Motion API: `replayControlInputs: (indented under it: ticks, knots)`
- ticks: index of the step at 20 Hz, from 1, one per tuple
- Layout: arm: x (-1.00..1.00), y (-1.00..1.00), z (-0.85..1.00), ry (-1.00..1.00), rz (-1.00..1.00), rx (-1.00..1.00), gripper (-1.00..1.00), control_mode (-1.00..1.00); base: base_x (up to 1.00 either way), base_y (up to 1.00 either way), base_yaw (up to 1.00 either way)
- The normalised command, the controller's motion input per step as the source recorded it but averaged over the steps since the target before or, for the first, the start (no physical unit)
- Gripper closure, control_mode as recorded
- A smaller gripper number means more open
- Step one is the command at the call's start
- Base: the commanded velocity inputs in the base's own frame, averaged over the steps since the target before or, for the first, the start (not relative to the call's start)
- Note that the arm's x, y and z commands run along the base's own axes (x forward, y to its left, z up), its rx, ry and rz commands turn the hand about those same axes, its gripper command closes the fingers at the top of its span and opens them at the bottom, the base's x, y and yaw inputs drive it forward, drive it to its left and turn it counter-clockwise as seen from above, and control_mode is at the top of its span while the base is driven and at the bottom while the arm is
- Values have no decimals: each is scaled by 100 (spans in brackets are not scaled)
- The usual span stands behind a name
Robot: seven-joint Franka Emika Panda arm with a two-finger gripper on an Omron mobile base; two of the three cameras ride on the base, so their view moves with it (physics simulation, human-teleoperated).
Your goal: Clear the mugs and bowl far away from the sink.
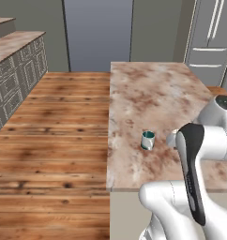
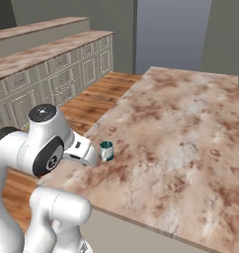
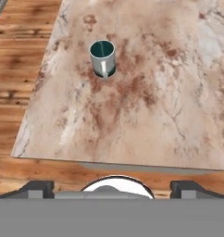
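Gripper (image 3: 112, 187): the two dark fingertips sit far apart at the bottom of the hand view, jaws spread wide, nothing between them. It hangs off the near edge of the island counter (image 3: 146, 106), well short of the mug. Teal mug (image 3: 102, 57) stands upright on the marbled counter top, near its left edge, handle turned toward the hand. Beyond the island: wood floor (image 1: 49, 122), grey cabinets (image 1: 21, 70) along the left wall.

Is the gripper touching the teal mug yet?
Apart. The hand view shows bare counter between the open gripper and the teal mug.
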Motion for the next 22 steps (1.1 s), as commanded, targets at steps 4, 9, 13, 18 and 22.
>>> replayControlInputs:
  ticks: [4,9,13,18,22]
  knots:
    - [-2,0,76,2,0,-6,-100,-100,0,0,0]
    - [-20,0,47,0,0,-3,-100,-100,0,0,0]
    - [-20,1,4,-2,0,0,-100,-100,0,0,0]
    - [-39,5,0,0,0,0,-100,-100,0,0,0]
    - [-2,35,0,-4,6,0,-100,-100,0,0,0]
